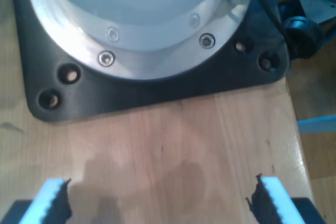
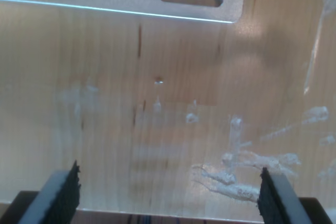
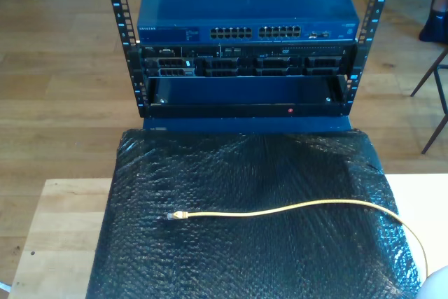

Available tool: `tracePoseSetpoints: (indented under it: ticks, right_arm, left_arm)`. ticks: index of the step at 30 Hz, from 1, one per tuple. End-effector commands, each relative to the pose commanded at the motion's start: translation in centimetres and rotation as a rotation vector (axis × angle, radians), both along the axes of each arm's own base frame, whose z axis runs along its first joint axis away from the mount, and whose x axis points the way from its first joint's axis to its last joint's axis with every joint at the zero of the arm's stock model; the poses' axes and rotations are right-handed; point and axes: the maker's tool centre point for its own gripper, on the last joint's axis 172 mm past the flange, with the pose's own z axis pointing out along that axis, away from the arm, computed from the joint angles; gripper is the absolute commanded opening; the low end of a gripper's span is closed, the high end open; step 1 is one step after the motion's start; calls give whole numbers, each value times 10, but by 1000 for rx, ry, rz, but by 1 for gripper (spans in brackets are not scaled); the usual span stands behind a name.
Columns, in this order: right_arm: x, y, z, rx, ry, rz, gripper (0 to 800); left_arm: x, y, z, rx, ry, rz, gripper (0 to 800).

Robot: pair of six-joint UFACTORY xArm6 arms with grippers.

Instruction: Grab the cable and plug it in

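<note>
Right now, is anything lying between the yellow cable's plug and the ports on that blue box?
Nothing visible does. The cable lies on the black mat with its plug pointing toward the exterior view's left; bare mat runs up to the rack, where the ports face it.

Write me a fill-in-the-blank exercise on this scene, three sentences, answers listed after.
1. The cable lying on the black bubble wrap is ____ in colour.
2. The jaws of my first gripper stand ____ over bare wood.
3. The blue network switch sits at the ____ of the rack.

Answers: yellow; open; top
</note>
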Motion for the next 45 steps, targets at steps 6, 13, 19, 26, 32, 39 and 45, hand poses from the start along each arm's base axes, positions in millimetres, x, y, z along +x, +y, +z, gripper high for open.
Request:
tracePoseSetpoints:
  ticks: [6, 13, 19, 26, 32, 39, 45]
  right_arm:
    - [1, 1, 20, 57, 5, -4, 799]
    - [2, 0, 51, 114, 22, -63, 799]
    - [5, -4, 82, 148, 36, -111, 799]
    - [8, -12, 111, 157, 45, -158, 799]
    - [12, -18, 132, 153, 57, -199, 799]
    - [20, -29, 147, 121, 69, -249, 799]
    - [41, -32, 154, 100, 96, -270, 799]
  left_arm:
    - [0, 5, 7, 2, 3, 2, 800]
    - [-1, 3, 23, -37, 23, 27, 800]
    - [0, 11, 36, -25, 24, 29, 800]
    - [3, 23, 74, -55, 35, 42, 800]
    - [13, 36, 105, -53, 27, 82, 800]
    - [36, 40, 141, -84, -35, 110, 800]
    - [59, 30, 167, -118, -27, 123, 800]
